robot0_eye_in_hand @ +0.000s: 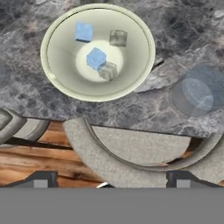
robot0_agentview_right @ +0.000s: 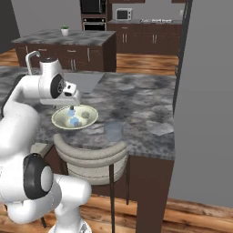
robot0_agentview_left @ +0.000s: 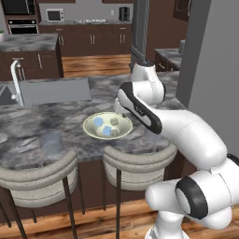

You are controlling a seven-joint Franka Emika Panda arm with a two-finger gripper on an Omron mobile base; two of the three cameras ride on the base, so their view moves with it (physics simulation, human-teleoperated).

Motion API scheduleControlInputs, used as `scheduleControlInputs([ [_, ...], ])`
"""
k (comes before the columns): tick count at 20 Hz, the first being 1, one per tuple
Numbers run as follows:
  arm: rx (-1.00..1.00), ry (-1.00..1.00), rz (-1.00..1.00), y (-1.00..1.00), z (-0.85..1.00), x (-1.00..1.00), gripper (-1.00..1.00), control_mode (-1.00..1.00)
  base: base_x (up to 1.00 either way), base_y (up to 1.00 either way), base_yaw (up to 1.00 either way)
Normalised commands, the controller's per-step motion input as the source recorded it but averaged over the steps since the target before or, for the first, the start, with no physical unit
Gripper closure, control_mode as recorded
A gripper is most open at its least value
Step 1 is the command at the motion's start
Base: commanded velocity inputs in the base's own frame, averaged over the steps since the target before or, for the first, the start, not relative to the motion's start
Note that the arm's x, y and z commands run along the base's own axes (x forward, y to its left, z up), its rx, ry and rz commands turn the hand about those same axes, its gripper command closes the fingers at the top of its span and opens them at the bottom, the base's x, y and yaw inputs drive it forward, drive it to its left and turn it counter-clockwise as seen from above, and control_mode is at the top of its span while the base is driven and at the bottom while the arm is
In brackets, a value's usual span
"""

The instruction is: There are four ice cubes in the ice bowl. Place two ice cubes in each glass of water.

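Pincer [robot0_eye_in_hand: 109, 180]: jaws wide, empty, poised above pale cream round bowl [robot0_eye_in_hand: 52, 39] | four translucent ice cubes [robot0_eye_in_hand: 96, 58] inside, none yet moved | clear tumbler [robot0_eye_in_hand: 197, 94] waiting on marble tabletop [robot0_eye_in_hand: 183, 26].

second glass [robot0_agentview_left: 50, 142] faint, stool [robot0_eye_in_hand: 144, 157] cropped

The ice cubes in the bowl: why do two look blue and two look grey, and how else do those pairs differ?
In the hand view, two blue ice cubes are bright and saturated, while two grey ice cubes are dull and pale. One blue and one grey cube touch at the middle of the ice bowl; the other blue and grey cubes sit apart nearer the rim. All four look alike in size and lie inside the bowl.
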Motion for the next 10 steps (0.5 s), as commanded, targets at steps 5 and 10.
scheduleControlInputs([
  [5, -0.09, -0.03, 0.00, 0.00, -0.36, 0.32, -1.00, -1.00, 0.00, 0.00, 0.00],
  [10, 0.00, 0.00, 0.02, 0.00, -0.34, 0.54, -1.00, -1.00, 0.00, 0.00, 0.00],
])
